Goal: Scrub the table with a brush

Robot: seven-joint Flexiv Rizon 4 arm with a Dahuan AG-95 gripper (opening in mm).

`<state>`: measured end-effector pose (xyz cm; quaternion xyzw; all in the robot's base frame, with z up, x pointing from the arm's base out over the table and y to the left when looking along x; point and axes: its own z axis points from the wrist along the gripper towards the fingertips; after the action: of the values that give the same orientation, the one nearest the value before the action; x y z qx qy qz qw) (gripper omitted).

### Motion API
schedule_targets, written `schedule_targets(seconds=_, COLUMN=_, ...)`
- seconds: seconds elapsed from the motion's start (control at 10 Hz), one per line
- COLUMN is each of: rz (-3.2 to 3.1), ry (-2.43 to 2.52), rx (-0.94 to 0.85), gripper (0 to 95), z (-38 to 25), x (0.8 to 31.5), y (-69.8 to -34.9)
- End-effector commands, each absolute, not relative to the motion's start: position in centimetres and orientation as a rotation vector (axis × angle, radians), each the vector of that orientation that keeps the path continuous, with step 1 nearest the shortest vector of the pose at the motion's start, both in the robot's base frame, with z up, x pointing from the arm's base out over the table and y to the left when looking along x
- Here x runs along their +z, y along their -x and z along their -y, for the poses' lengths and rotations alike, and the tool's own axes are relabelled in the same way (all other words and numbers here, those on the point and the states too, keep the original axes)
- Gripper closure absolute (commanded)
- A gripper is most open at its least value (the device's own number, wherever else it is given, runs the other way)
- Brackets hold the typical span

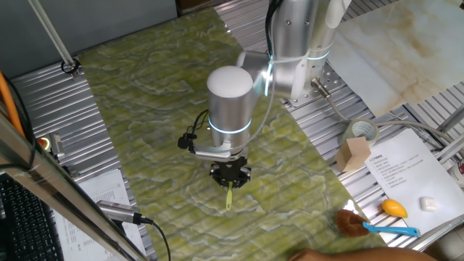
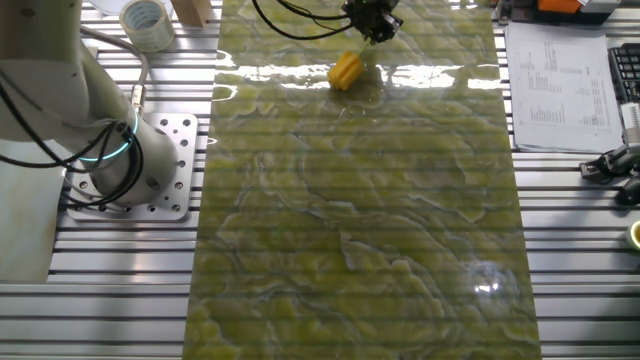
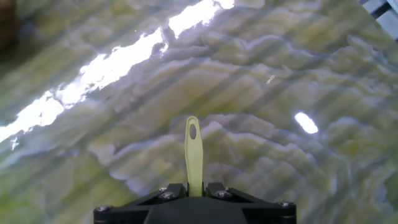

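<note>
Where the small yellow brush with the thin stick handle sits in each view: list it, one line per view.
One fixed view: only the brush handle shows, below the gripper, lower centre.
The other fixed view: its yellow head rests on the table, top centre.
Hand view: the handle pokes up, bottom centre.
Shared landmark: the yellow-green marbled table.

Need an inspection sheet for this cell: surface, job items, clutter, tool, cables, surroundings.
Surface: table, green marbled sheet, glare patches, no debris seen.
Job items: brush, yellow head down on the sheet, thin handle up in the tool.
Clutter: brown-bristled brush with blue handle, tape roll, cardboard block, yellow object, all off the sheet except the brown brush head, on its edge.
Tool: tool shut on the brush handle.
Cables: black cable at the wrist; grey hose by the base.
Surroundings: ribbed metal bench, printed sheets, keyboard.
</note>
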<state>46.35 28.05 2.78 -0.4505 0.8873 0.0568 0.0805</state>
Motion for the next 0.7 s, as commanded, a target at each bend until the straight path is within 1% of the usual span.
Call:
schedule_targets(seconds=0.1, rz=-2.55, ry=1.502, rx=0.089, gripper=95.0, z=-27.93, x=2.76, y=-46.4)
schedule_targets(seconds=0.7, rz=-2.514, ry=1.547, rx=0.079, gripper=95.0, z=-27.91, x=2.54, y=-46.45)
